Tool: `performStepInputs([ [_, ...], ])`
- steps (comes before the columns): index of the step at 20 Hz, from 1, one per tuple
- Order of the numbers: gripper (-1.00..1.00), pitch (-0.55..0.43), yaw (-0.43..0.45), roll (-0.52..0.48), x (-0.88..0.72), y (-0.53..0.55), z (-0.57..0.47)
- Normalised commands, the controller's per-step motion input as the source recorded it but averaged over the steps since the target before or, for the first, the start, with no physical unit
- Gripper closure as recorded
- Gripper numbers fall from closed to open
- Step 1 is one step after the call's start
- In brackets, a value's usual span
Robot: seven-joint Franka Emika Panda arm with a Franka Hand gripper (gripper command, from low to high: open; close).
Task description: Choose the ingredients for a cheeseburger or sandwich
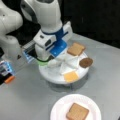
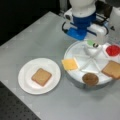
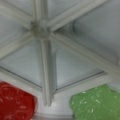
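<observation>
The ingredients sit in a white divided tray (image 1: 53,75) (image 2: 75,51). Both front views show a brown toast square (image 1: 75,49) (image 2: 113,69), a dark patty (image 1: 86,62) (image 2: 90,78) and a cheese square (image 1: 71,76) (image 2: 69,64). A red disc (image 2: 113,50) (image 3: 15,103) and the green leaf (image 1: 43,62) (image 2: 90,42) (image 3: 96,103) lie at the tray's far side. My gripper (image 1: 51,60) (image 2: 93,48) hangs above the tray beside the green leaf. No stacked sandwich shows; a single toast square (image 1: 77,111) (image 2: 41,76) lies on the white paper plate (image 1: 60,107) (image 2: 26,72).
The tray's dividers meet at a hub (image 3: 40,27) straight under the wrist camera. Cables and an orange part (image 1: 10,79) hang at a front view's left. Grey table (image 2: 37,37) surrounds plate and tray.
</observation>
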Motion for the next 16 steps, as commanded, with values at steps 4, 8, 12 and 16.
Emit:
performStepInputs([
  [4,-1.0,-0.107,0.114,-0.137,-0.15,0.17,-0.08],
  [8,-1.0,-0.068,0.026,-0.102,0.11,0.02,-0.01],
  [12,-1.0,-0.141,0.025,-0.08,0.23,-0.03,-0.1],
  [16,-1.0,-0.135,0.106,-0.096,0.24,-0.06,-0.24],
])
